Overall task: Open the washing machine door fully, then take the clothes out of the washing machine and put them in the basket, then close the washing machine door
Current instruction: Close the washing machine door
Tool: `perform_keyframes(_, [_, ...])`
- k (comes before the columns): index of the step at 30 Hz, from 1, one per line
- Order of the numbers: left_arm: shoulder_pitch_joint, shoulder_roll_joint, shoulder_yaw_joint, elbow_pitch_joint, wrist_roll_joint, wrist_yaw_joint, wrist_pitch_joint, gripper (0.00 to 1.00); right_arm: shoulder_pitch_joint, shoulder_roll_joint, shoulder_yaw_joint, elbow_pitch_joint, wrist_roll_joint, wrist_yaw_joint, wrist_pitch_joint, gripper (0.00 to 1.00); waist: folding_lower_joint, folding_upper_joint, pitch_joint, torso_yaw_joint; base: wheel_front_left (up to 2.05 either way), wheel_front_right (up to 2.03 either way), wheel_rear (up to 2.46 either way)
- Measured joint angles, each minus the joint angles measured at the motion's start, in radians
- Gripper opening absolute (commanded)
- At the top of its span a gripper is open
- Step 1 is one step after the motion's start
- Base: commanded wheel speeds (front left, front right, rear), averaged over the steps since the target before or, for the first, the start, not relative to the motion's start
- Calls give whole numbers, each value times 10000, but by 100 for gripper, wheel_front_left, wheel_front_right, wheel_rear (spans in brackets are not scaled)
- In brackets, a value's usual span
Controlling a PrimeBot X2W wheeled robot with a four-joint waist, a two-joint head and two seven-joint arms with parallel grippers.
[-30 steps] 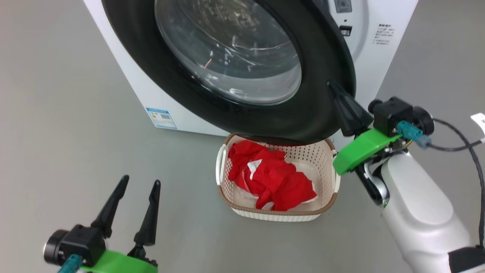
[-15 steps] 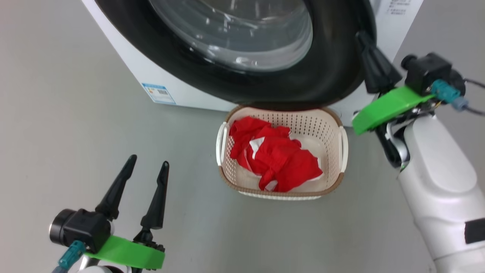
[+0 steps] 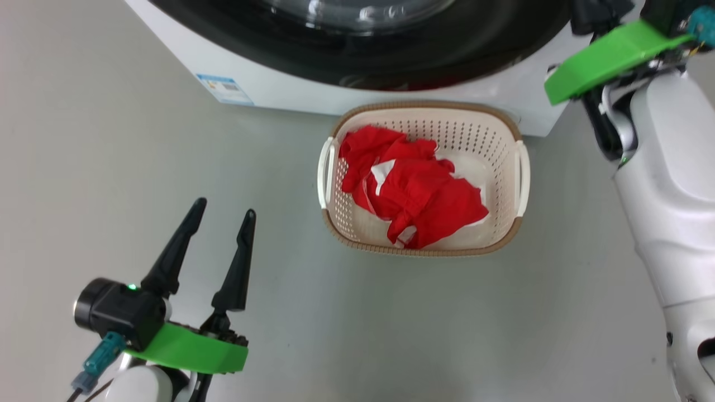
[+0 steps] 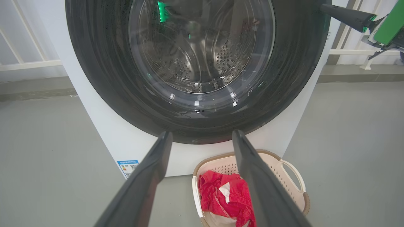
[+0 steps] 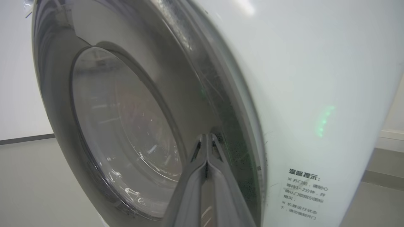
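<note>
The washing machine door [image 4: 101, 78], a black rim around clear glass, lies close against the white washing machine [image 4: 104, 126]. I cannot tell whether it is latched. My right gripper [image 5: 206, 136] is shut, its tips touching the door's rim [image 5: 227, 132] at the edge beside the machine's front [image 5: 315, 78]. The same gripper [image 4: 325, 8] appears at the door's upper right in the left wrist view. Red clothes [image 3: 419, 192] lie in the cream basket [image 3: 424, 248] on the floor before the machine [image 3: 279, 84]. My left gripper [image 3: 225, 206] hangs open and empty, left of the basket.
Grey floor lies all around the basket. My right forearm [image 3: 659, 167] stands just right of the basket. A white railing [image 4: 28, 63] runs behind the machine. A blue label [image 3: 223, 88] sits low on the machine's front.
The head camera has tilted down. The door has swung from above the basket to the machine's front, with my shut right gripper on its rim. The left gripper stays open.
</note>
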Motion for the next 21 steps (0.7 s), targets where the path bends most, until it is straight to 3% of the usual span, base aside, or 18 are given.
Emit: perform_keyframes(21, [-277, 17, -267, 96, 0, 0, 0, 100, -542, 19, 134, 677, 15, 134, -17, 0, 0, 0, 338, 176, 0, 0, 0])
